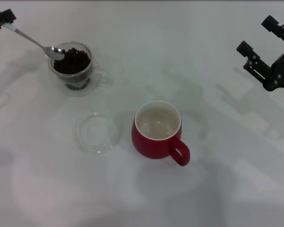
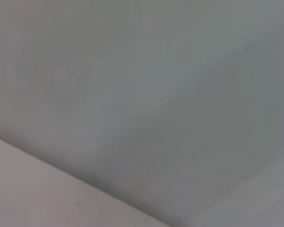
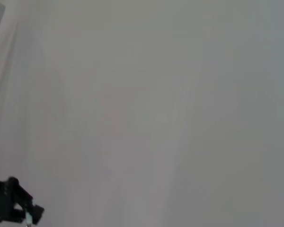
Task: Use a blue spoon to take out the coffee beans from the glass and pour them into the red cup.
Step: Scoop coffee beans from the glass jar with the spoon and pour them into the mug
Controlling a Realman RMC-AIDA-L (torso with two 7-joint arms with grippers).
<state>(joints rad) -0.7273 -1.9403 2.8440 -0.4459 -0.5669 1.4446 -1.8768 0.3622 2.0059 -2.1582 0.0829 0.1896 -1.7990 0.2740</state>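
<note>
The glass (image 1: 75, 71) stands at the far left of the table, full of dark coffee beans (image 1: 74, 61). My left gripper (image 1: 4, 20), at the far left edge of the head view, is shut on the blue spoon (image 1: 35, 42); its metal bowl rests at the glass's rim on the beans. It also shows small in the right wrist view (image 3: 14, 205). The red cup (image 1: 157, 132) stands at the table's middle, cream inside, holding no beans, handle toward the near right. My right gripper (image 1: 261, 43) hangs open at the far right, away from everything.
A flat shallow clear glass dish (image 1: 97, 132) lies between the glass and the red cup, just left of the cup. The white table (image 1: 217, 179) fills the view. The left wrist view shows only bare surface.
</note>
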